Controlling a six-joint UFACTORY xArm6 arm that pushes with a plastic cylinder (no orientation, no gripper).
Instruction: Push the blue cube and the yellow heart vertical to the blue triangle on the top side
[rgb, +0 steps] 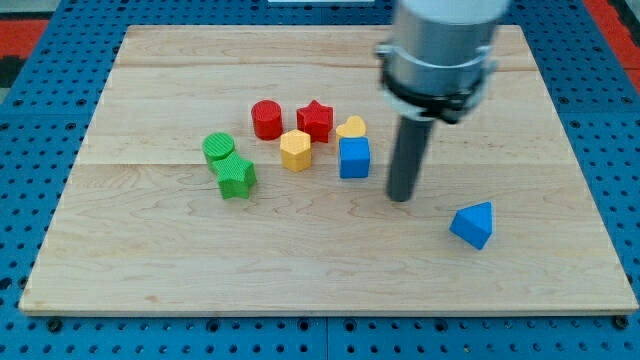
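Observation:
The blue cube (354, 158) sits near the board's middle. The yellow heart (351, 128) touches it on the side toward the view's top. The blue triangle (473, 224) lies apart at the lower right. My tip (401, 196) rests on the board just right of the blue cube, between it and the blue triangle, touching neither.
A red star (315, 119), a red cylinder (267, 119) and a yellow hexagon (296, 150) cluster left of the heart. A green cylinder (218, 148) and a green star (236, 176) sit further left. The wooden board (150, 260) lies on a blue pegboard.

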